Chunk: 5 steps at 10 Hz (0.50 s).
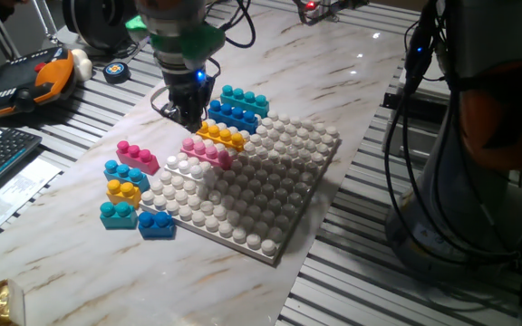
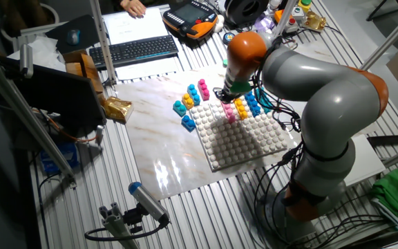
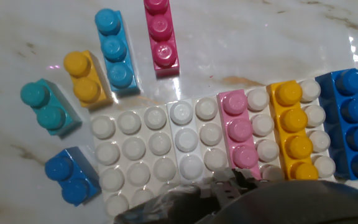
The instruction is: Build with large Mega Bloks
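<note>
Pink brick (image 3: pixel 240 130) and orange-yellow brick (image 3: pixel 294 135) sit studded on the baseplate (image 3: pixel 148 152) right under the claw (image 1: pixel 186 112), which is empty, though whether it is open or shut I cannot tell

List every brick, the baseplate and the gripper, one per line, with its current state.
Baseplate: flat on the table.
Pink long brick: on the baseplate.
Yellow long brick: on the baseplate.
Blue long brick: at the baseplate's edge.
Magenta long brick: loose on the table.
Light-blue long brick: loose on the table.
Short yellow brick, short teal brick, short blue brick: loose on the table.
Gripper: over the baseplate's edge; empty, whether open or shut I cannot tell.
</note>
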Motion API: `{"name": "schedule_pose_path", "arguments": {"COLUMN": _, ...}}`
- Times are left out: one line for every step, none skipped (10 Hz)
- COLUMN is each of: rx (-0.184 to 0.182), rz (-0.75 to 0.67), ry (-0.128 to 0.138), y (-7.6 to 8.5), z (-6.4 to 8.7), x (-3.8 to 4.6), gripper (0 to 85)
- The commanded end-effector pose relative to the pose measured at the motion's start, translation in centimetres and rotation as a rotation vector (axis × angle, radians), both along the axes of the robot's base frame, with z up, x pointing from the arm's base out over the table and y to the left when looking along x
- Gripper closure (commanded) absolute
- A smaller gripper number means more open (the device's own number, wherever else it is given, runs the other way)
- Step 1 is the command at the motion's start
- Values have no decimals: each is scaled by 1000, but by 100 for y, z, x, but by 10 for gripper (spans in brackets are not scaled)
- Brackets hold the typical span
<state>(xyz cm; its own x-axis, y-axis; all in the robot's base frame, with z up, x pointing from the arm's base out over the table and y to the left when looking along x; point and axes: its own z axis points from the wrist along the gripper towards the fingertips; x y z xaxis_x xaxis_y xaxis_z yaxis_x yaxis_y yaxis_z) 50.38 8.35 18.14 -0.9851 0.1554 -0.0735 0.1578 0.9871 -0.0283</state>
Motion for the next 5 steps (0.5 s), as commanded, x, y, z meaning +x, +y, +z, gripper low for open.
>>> {"name": "schedule_pose_path", "arguments": {"rx": 31, "rz": -6, "ry": 5, "y": 7, "z": 14, "x": -12, "gripper": 843}}
{"name": "schedule_pose_path", "arguments": {"rx": 46, "rz": -8, "ry": 6, "y": 25, "z": 34, "x": -30, "gripper": 843}}
{"name": "schedule_pose_path", "arguments": {"rx": 35, "rz": 7, "ry": 2, "y": 25, "z": 52, "x": -43, "gripper": 843}}
{"name": "schedule_pose_path", "arguments": {"rx": 23, "rz": 17, "ry": -10, "y": 23, "z": 53, "x": -46, "gripper": 843}}
{"name": "schedule_pose_path", "arguments": {"rx": 10, "rz": 32, "ry": -14, "y": 7, "z": 56, "x": -52, "gripper": 843}}
